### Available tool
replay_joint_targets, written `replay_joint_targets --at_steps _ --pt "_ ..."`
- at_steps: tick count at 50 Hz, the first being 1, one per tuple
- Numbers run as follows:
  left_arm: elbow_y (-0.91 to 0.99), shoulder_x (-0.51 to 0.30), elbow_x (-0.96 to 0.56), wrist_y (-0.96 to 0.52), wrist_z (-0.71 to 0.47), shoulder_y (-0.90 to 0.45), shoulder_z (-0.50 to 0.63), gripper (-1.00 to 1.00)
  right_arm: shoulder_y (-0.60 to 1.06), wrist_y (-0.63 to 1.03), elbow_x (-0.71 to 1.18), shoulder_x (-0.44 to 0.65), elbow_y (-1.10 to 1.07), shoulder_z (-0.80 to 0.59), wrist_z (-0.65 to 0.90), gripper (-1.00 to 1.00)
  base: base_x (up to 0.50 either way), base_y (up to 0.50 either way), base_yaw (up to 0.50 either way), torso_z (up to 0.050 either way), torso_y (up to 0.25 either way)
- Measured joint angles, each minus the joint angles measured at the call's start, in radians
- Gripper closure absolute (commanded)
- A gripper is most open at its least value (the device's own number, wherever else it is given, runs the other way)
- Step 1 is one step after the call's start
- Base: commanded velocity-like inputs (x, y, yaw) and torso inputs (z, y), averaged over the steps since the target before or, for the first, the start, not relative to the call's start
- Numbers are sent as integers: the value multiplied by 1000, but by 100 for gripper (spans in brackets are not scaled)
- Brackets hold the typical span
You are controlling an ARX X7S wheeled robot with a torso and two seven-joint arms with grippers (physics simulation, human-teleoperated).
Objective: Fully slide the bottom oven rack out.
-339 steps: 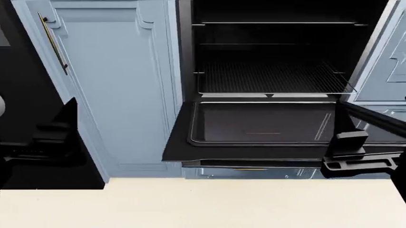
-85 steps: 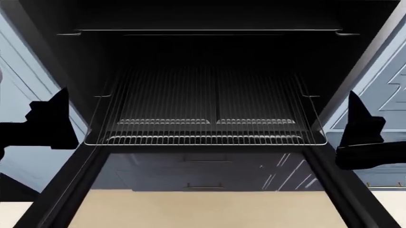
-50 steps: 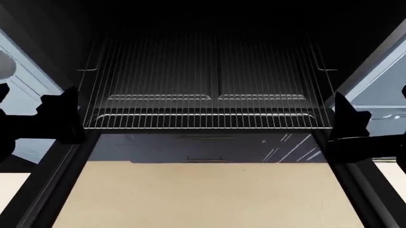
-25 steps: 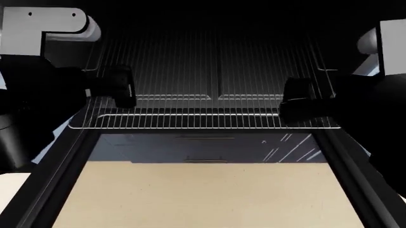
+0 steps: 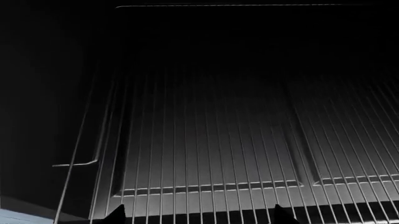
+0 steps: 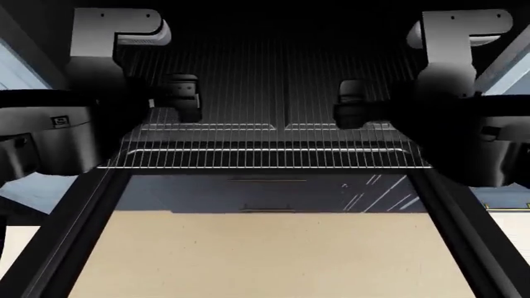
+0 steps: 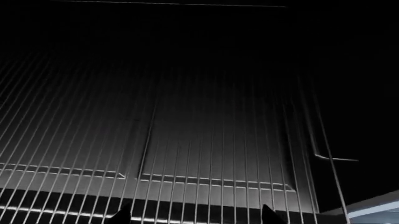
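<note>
The bottom oven rack (image 6: 273, 155), a wide grid of grey wires above an oven floor with a centre spine and two bright banded strips at its front, lies in the black oven (image 6: 282, 25) with its front edge over the dropped glass door (image 6: 265, 248). My left gripper (image 6: 180, 102) hovers over the rack's left half and my right gripper (image 6: 352, 112) over its right half. Both point into the cavity. In the left wrist view the gripper (image 5: 197, 217) is open above the rack wires (image 5: 237, 154), holding nothing. In the right wrist view the gripper (image 7: 194, 217) is open above the wires (image 7: 187, 140).
Pale blue cabinets flank the oven at left (image 6: 17, 68) and right (image 6: 517, 68). The door's dark side rails (image 6: 66, 236) run toward me on both sides. Drawer fronts and beige floor show through the glass. My grey arm links (image 6: 108, 37) fill the upper corners.
Both arms have swung in from the sides and reached farther in over the rack. The rack's front edge has stayed in place over the last half second.
</note>
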Motion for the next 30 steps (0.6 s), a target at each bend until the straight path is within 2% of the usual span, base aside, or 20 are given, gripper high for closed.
replay_joint_targets --at_steps 30 --pt "-284 90 174 49 186 -8 116 -100 18 -52 -247 -115 270 -149 -196 -100 0 0 0 0 0"
